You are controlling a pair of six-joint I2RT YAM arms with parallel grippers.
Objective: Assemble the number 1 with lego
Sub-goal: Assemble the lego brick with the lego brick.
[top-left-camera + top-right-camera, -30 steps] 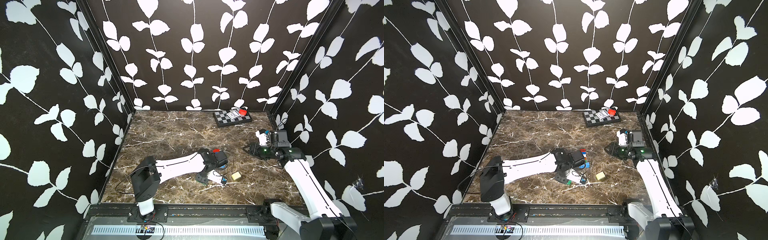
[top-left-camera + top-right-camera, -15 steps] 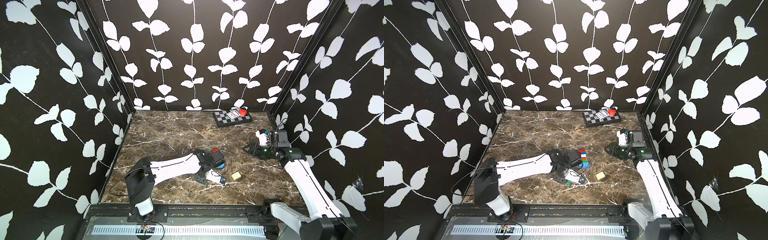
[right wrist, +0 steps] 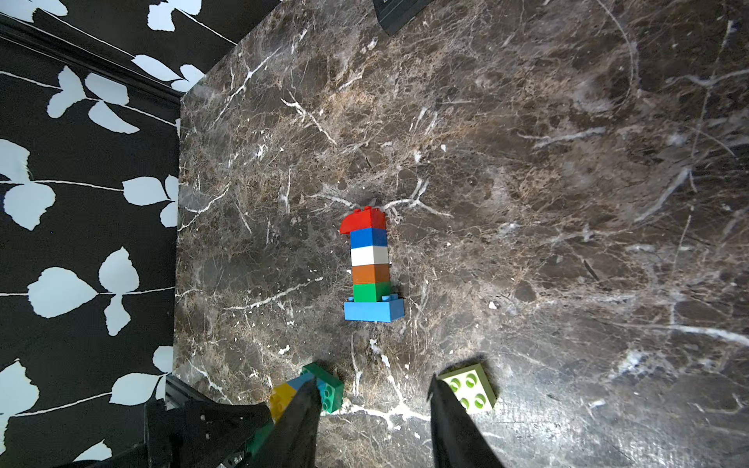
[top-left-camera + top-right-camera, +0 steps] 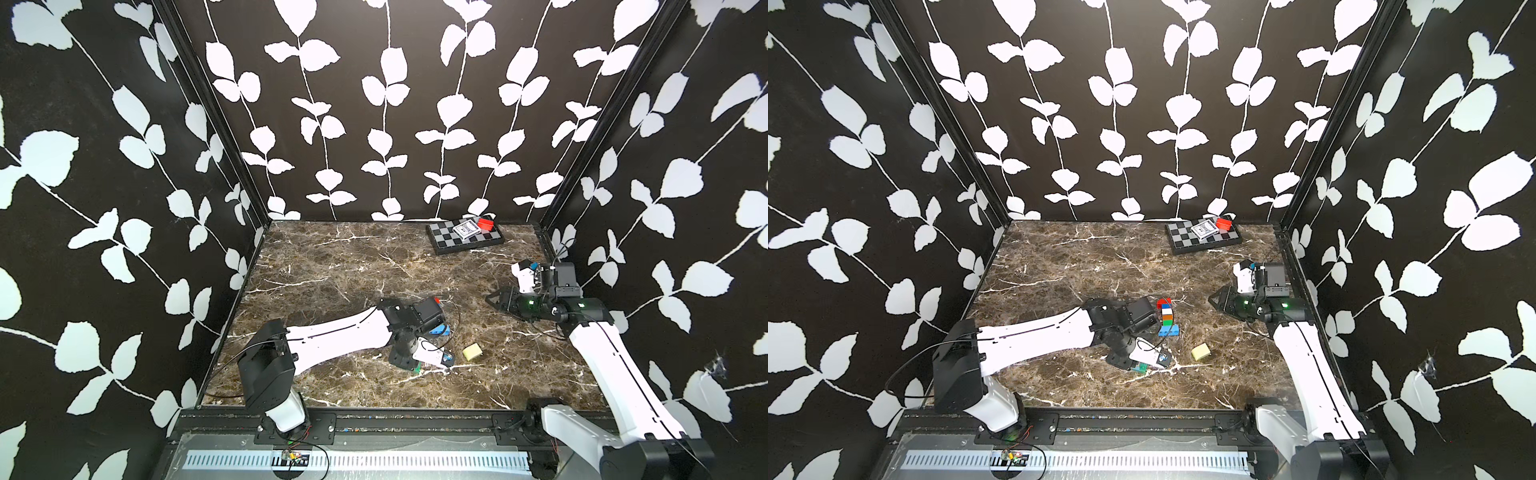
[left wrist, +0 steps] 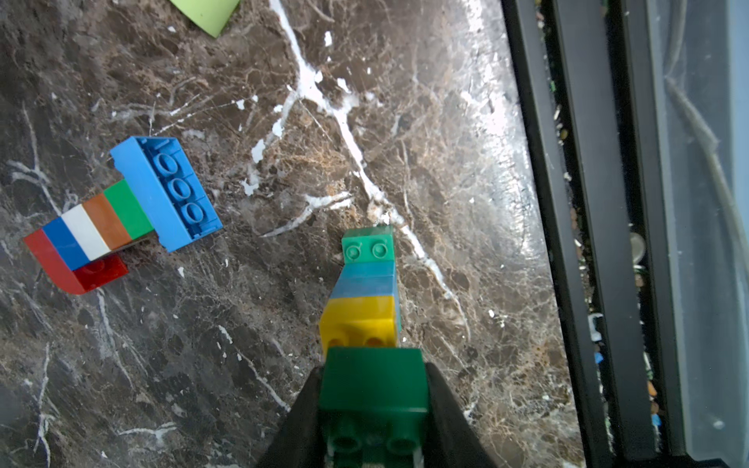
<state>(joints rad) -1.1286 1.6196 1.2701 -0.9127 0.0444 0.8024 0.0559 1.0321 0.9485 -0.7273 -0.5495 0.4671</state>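
Mid-table on the marble top (image 3: 527,162), the lego column (image 3: 369,267) (red cap, blue, white, orange, green, wide light-blue base) lies flat, with the left gripper (image 5: 375,366) clamped on a green-yellow-blue-green short stack (image 5: 364,308) nearby and the right gripper (image 3: 373,381) well apart, jaws parted, empty.

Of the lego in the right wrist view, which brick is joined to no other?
The pale green square brick, alone, studs-up; the rest form the red-topped column or the stack held by the left gripper.
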